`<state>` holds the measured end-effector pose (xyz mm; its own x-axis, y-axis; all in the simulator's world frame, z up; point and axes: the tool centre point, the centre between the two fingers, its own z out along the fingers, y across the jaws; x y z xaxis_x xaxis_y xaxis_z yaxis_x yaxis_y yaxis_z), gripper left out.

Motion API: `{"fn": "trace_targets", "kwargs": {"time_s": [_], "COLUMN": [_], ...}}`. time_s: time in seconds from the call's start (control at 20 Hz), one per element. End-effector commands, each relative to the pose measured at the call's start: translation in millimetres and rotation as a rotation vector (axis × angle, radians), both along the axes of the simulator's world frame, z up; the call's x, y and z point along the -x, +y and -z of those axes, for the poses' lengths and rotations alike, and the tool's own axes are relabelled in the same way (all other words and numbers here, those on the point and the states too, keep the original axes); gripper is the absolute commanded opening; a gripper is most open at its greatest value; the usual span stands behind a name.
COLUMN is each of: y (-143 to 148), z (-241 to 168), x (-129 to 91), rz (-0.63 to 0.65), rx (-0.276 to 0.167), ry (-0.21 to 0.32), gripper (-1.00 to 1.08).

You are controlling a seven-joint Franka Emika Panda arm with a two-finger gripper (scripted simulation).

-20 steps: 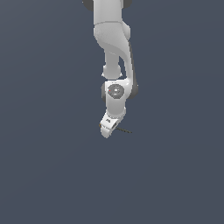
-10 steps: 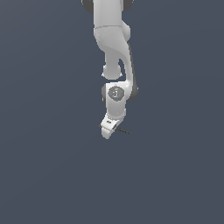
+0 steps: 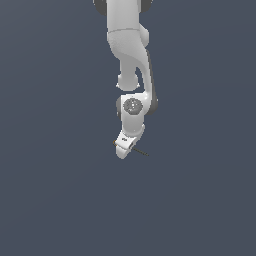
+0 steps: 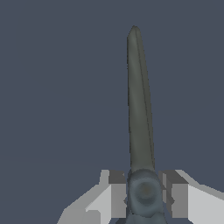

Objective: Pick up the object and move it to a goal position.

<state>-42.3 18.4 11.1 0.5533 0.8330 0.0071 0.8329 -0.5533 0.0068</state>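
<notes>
The object looks like a pair of scissors with thin dark grey blades. In the wrist view its long blades run straight out from between my two fingers, and its rounded middle sits squeezed between the pads. My gripper is shut on it. In the exterior view the white gripper hangs at the end of the arm, with the dark blades sticking out to the exterior view's right and a small orange-brown tip at its left. No goal marker shows.
The white arm comes down from the top of the exterior view. Around it there is only a plain dark grey-blue surface.
The arm and the gripper have shifted only slightly, with the object still held between the fingers.
</notes>
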Motion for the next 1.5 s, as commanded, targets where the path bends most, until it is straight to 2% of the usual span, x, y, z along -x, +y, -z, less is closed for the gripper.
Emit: {"fn": "trace_targets", "kwargs": {"time_s": [0.0, 0.2, 0.35, 0.9, 1.2, 1.45], "y": [-3, -12, -21, -66, -86, -101], "z": [-4, -19, -37, -140, -198, -241], "x": [-6, -26, -48, -131, -159, -172], "rz": [-0.002, -0.011, -0.021, -0.065, -0.087, -0.101], "rx": [-0.001, -0.005, -0.010, -0.032, -0.045, -0.056], "ry": [-0.019, -0.082, -0.154, -0.489, -0.652, -0.764], "gripper": [-1.00, -1.00, -1.00, -1.00, -1.00, -1.00]}}
